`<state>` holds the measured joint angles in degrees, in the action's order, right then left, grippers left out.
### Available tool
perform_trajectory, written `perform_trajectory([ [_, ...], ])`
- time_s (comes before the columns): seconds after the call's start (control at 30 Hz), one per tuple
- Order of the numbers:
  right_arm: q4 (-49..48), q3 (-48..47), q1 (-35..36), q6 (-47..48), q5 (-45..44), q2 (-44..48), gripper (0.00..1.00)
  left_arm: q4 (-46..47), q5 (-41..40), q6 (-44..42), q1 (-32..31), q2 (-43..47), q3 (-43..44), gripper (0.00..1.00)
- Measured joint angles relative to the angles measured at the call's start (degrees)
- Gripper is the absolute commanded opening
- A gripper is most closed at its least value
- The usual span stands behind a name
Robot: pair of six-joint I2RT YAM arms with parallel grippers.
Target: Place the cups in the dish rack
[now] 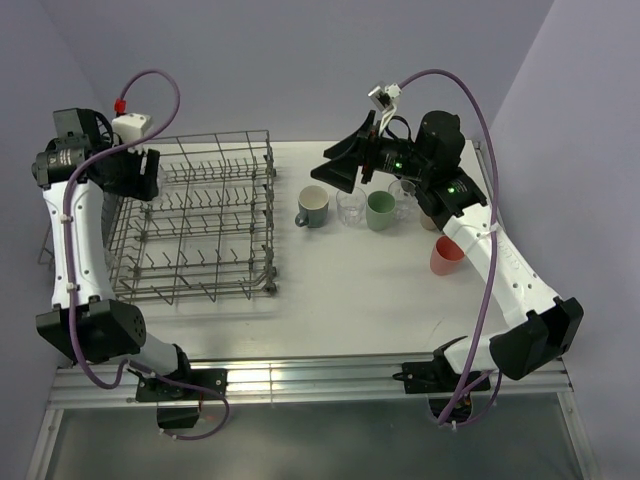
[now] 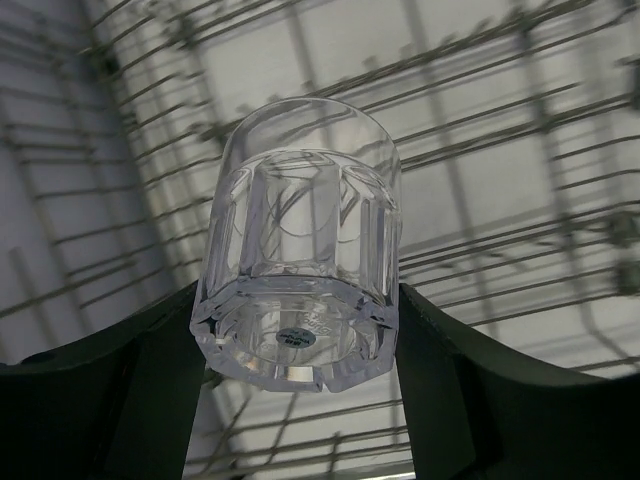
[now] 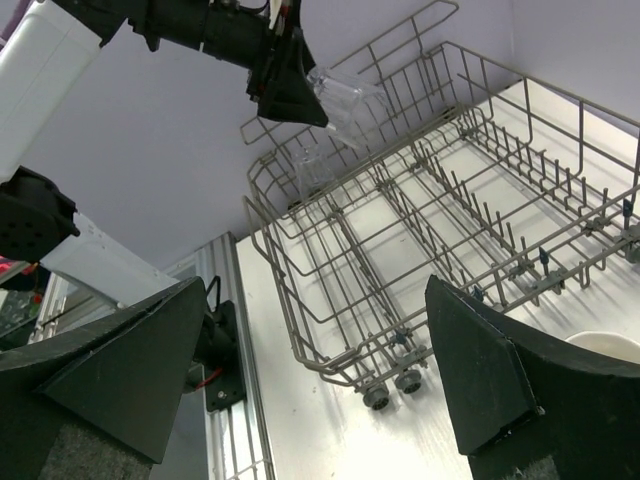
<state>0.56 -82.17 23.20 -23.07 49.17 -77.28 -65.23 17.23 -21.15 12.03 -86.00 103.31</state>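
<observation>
— Well, where's the tumbler (image 2: 300,250)?
— Clamped in the left gripper (image 2: 295,335), above the dish rack (image 1: 200,225), at its ten-o'clock corner.
— And the right gripper (image 3: 315,290)?
— Fingers apart, hovering near the green mug (image 1: 380,210), at the rack's three o'clock.

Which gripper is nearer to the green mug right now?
Right. The right gripper hangs open just up and left of the green mug. The left gripper is far off over the dish rack, holding a glass.
</observation>
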Motion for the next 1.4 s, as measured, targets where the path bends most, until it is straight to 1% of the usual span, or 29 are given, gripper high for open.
perform_trajectory([
  [0.1,0.07,0.0,0.02,0.02,0.04,0.0,0.98,-0.11,-6.95,-5.75,1.79,0.0,-0.87,0.0],
  [0.23,0.13,0.0,0.0,0.02,0.2,-0.02,0.98,0.39,-11.8,-13.62,4.2,-0.26,-3.5,0.0],
  [0.5,0.9,0.0,0.02,0.26,0.22,-0.02,0.99,2.54,-13.88,-31.52,7.67,-2.16,-8.81,0.0],
  [0.67,1.68,0.0,0.02,0.46,0.22,-0.02,0.99,4.09,-14.14,-39.34,8.22,-4.55,-9.64,0.0],
  [0.83,2.19,0.0,0.02,0.66,0.2,-0.07,0.99,6.49,-14.64,-44.3,10.45,-7.89,-9.73,0.0],
  [1.03,2.36,0.0,0.02,0.7,0.2,-0.22,0.99,9.14,-14.95,-47.52,12.59,-11.23,-9.79,0.0],
  [1.4,2.73,0.0,0.02,1.07,0.13,-0.96,0.99,12.66,-15.23,-51.3,13.33,-16.13,-10.21,0.0],
])
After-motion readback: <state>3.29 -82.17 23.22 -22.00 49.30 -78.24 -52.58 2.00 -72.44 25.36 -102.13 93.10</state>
